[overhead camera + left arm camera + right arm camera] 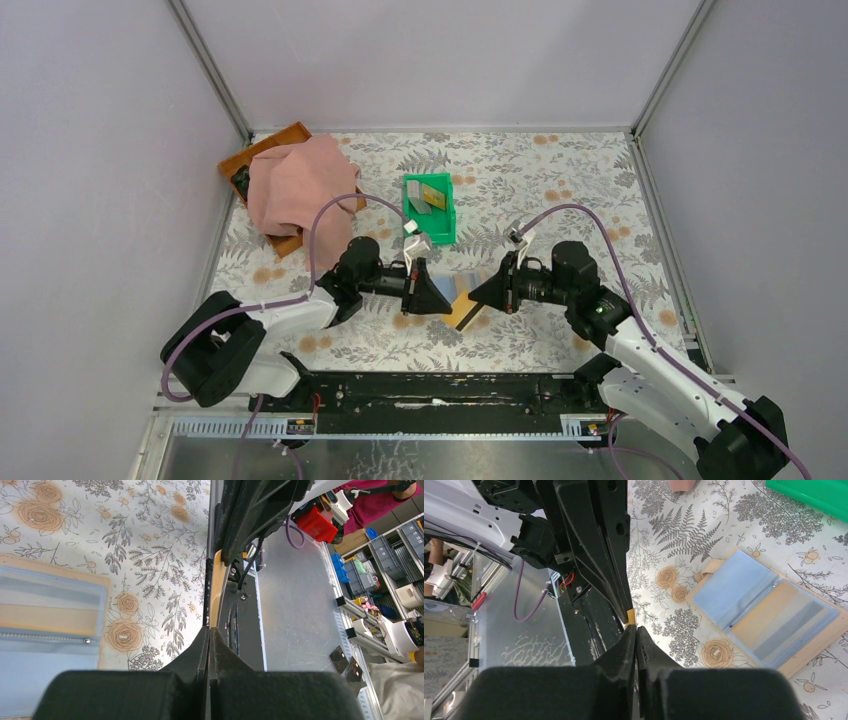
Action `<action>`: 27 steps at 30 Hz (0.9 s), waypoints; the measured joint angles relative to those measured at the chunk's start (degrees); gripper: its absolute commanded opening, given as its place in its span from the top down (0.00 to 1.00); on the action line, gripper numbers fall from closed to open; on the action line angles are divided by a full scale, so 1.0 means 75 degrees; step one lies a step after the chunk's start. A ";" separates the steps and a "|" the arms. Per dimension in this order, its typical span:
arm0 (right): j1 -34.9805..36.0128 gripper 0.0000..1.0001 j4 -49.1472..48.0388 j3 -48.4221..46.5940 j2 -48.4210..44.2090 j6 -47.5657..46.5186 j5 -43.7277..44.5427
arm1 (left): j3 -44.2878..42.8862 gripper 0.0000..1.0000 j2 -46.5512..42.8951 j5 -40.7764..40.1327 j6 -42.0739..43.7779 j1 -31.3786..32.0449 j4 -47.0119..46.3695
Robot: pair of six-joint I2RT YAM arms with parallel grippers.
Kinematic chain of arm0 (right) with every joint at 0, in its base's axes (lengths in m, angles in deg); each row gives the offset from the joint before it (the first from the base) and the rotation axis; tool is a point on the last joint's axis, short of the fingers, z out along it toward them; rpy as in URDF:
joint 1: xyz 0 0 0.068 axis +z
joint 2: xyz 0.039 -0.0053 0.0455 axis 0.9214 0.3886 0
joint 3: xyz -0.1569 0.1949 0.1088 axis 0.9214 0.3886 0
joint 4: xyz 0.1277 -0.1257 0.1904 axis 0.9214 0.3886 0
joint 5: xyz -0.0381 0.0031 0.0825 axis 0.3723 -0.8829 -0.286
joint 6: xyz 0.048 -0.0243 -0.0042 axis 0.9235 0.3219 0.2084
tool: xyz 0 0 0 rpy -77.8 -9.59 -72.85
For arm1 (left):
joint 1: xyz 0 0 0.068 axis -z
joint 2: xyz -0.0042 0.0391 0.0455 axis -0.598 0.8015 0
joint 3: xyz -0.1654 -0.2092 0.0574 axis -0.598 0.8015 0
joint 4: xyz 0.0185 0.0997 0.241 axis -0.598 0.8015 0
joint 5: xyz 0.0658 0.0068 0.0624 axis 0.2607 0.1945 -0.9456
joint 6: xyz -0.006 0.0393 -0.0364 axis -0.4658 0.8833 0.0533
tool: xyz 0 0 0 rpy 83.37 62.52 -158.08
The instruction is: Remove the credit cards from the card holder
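Right wrist view shows the right pincer (634,630) with its fingers drawn together on the tip of a yellow card (630,616), which appears only as a small sliver just above the fingertips. In the left wrist view the left pincer (209,641) is pressed tight on the same card, whose thin edge runs up the middle of that frame toward the other arm (so both seem clamped on it at once, clear of the desk (560,190)).

The card holder (764,612) lies open and flat at the right of the right wrist frame, with its pale blue sleeves facing up and a tan border around them. Something tan and grey, probably another card, sits in its clear right-hand sleeve. From above, the holder is at lower centre, below and between the two pincers. The green bin (449,222) is just above it, with something yellowish inside.

The card is likely light, stiff and slick, so it is best pinched across its flat faces near a short edge. Anything left in the sleeve will probably cling to the plastic. The holder looks light and floppy (it may slide or lift), so pinning it while drawing the card out along the sleeve opening seems wise.
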 measured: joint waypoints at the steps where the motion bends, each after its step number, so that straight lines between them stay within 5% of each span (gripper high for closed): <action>1: 0.0000 1.00 -0.0029 0.0000 0.0009 -0.0003 -0.0017 | 0.0000 1.00 -0.0009 0.0017 0.0000 -0.0015 0.0012; 3: 0.0000 1.00 -0.0096 0.0000 0.0023 0.0006 -0.0044 | 0.0000 0.99 -0.0029 0.0044 -0.0003 -0.0058 0.0017; 6: 0.0000 1.00 -0.0189 0.0000 0.0064 0.0009 -0.0070 | 0.0000 0.62 -0.0087 0.0047 0.0012 -0.0099 0.0032; 7: 0.0000 1.00 -0.0210 0.0000 0.0082 0.0015 -0.0111 | 0.0000 0.57 -0.0125 0.0041 0.0026 -0.0114 0.0058; 15: 0.0015 1.00 -0.0321 0.0000 0.0431 0.0125 -0.0737 | 0.0003 0.56 -0.0801 -0.0300 0.0318 -0.0178 0.0079; 27: 0.0545 1.00 -0.0431 0.0000 0.1049 0.0178 -0.1390 | 0.0003 0.57 -0.0271 0.0137 0.0271 -0.0181 -0.0067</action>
